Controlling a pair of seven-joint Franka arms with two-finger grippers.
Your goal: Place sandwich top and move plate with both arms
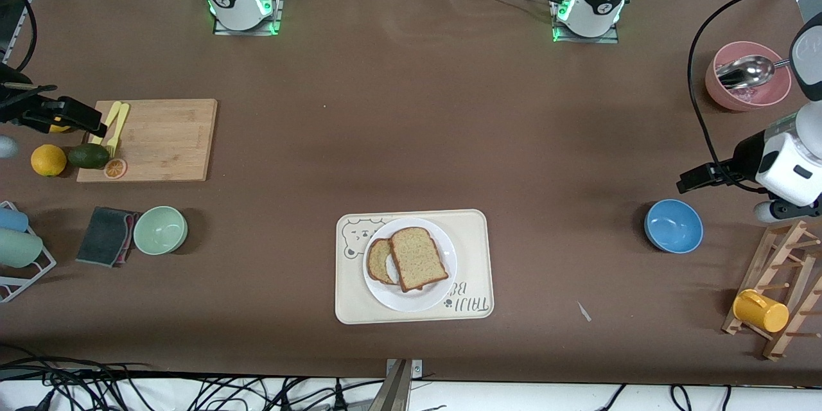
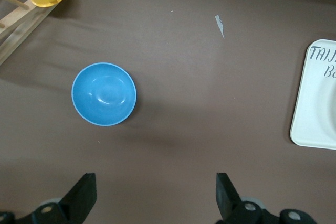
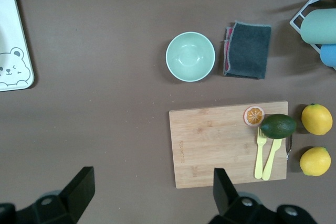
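Front view: the round white glossy plate (image 1: 409, 291) sits on the cream rectangular bear tray (image 1: 471, 250). The plain tan speckled sandwich top (image 1: 417, 258) lies on it, overlapping an egg-bearing slice (image 1: 380, 261) at its 9 o'clock.

Left wrist view: the left gripper (image 2: 156, 196), fingers (image 2: 84, 195) apart, hangs empty over table, a blue bowl (image 2: 104, 101) at 11 o'clock.

Right wrist view: the right gripper (image 3: 152, 192), fingers (image 3: 80, 187) spread, holds nothing; it is over the bamboo cutting board (image 3: 215, 142) edge, a mint bowl (image 3: 190, 56) at 12 o'clock.

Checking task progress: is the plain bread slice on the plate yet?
Yes: the sandwich top lies on the plate, overlapping another slice.
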